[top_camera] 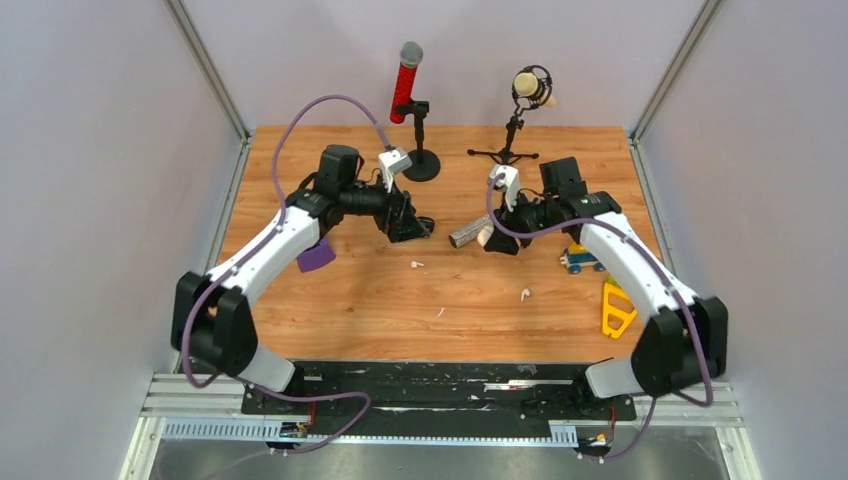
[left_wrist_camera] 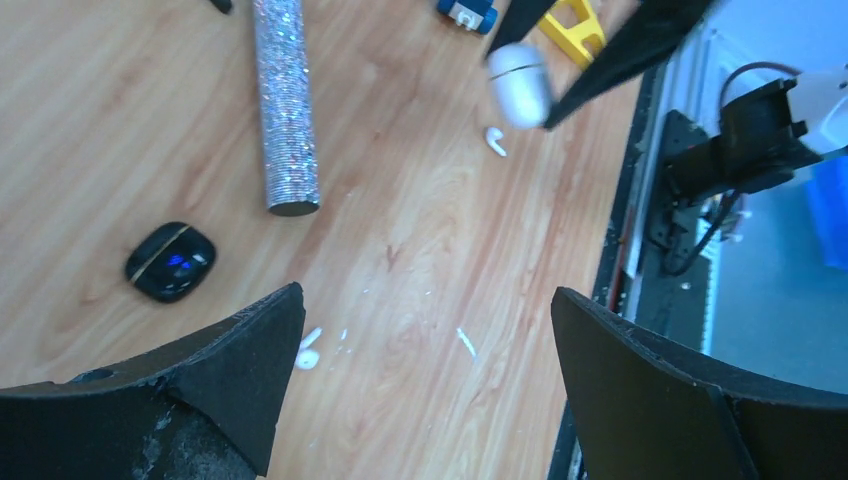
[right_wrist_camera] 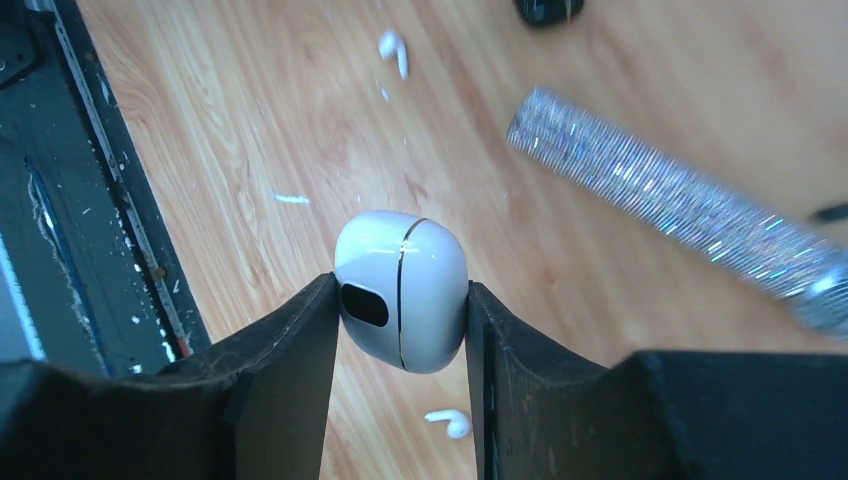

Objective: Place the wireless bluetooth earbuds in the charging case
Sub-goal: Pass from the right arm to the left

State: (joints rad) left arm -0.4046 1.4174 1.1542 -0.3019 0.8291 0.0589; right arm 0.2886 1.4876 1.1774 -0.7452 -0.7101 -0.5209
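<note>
My right gripper [right_wrist_camera: 400, 296] is shut on a white charging case [right_wrist_camera: 402, 290], one finger on each side, the lid seam closed. From the left wrist view the same case [left_wrist_camera: 520, 84] shows between the right fingers above the wood. One white earbud [right_wrist_camera: 449, 421] lies on the table just under the case, and another earbud [right_wrist_camera: 393, 48] lies farther off. In the top view these earbuds [top_camera: 417, 264] [top_camera: 525, 294] lie mid-table. My left gripper [left_wrist_camera: 425, 330] hangs open over bare wood, with an earbud [left_wrist_camera: 308, 352] beside its left finger. A black case [left_wrist_camera: 170, 261] lies nearby.
A glittery silver cylinder [top_camera: 466, 235] lies between the two grippers. A red microphone [top_camera: 408, 70] and a cream microphone [top_camera: 532, 88] stand on stands at the back. A blue toy car [top_camera: 580, 260] and yellow triangle [top_camera: 615, 310] lie right; a purple object [top_camera: 316, 256] lies left.
</note>
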